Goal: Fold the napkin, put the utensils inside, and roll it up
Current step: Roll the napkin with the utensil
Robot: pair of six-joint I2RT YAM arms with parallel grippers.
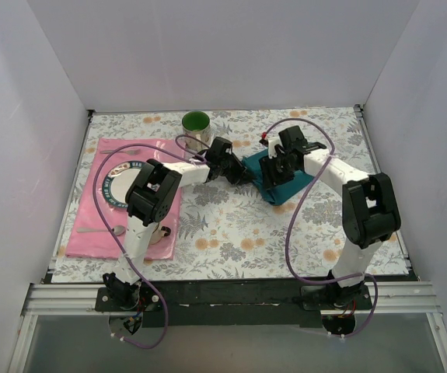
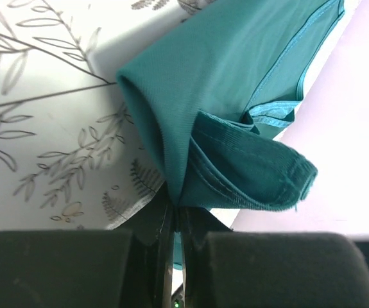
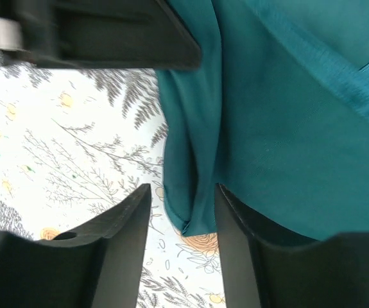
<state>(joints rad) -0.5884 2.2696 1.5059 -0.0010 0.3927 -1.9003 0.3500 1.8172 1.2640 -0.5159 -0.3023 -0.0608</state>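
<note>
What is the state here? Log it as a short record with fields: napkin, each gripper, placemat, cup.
napkin: teal, folded over itself, right of centre on the floral table
left gripper: shut on a corner of the napkin
right gripper: open, napkin edge between the jaws
placemat: pink, left side, with a plate and a spoon on it
cup: green, near the far edge

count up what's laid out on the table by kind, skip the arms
napkin: 1
placemat: 1
plate: 1
cup: 1
spoon: 1
utensil above the plate: 1
total: 6
A small red speck near the right arm is too small to name, so it is not counted.
</note>
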